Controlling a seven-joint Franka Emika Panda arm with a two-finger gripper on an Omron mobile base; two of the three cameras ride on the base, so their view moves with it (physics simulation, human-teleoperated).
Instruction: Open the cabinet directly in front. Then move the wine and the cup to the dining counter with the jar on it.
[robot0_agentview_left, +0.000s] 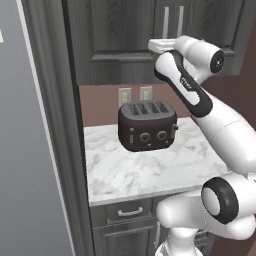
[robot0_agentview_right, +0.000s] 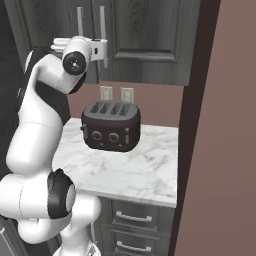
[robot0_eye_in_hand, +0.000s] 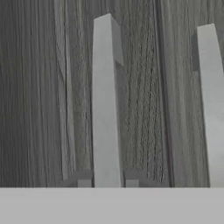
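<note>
The cabinet (robot0_agentview_left: 115, 35) (robot0_agentview_right: 145, 30) hangs over the counter with its dark wood-grain doors closed. Two long silver handles run side by side down its doors. My gripper (robot0_eye_in_hand: 108, 179) (robot0_agentview_right: 104, 54) is up at the lower end of one handle (robot0_eye_in_hand: 105, 100), with a dark fingertip (robot0_eye_in_hand: 83, 178) pressed close on each side of the bar. The second handle (robot0_eye_in_hand: 212, 105) stands to its right in the hand view. The wine, the cup, the dining counter and the jar are out of view.
A black four-slot toaster (robot0_agentview_left: 147, 125) (robot0_agentview_right: 111, 125) sits on the narrow marble wall counter (robot0_agentview_left: 150, 170) below the arm. Two outlets (robot0_agentview_left: 125, 94) are behind it. Drawers (robot0_agentview_right: 132, 217) lie under the counter. A tall dark panel (robot0_agentview_left: 50, 125) bounds the left and a brown wall (robot0_agentview_right: 220, 150) the right.
</note>
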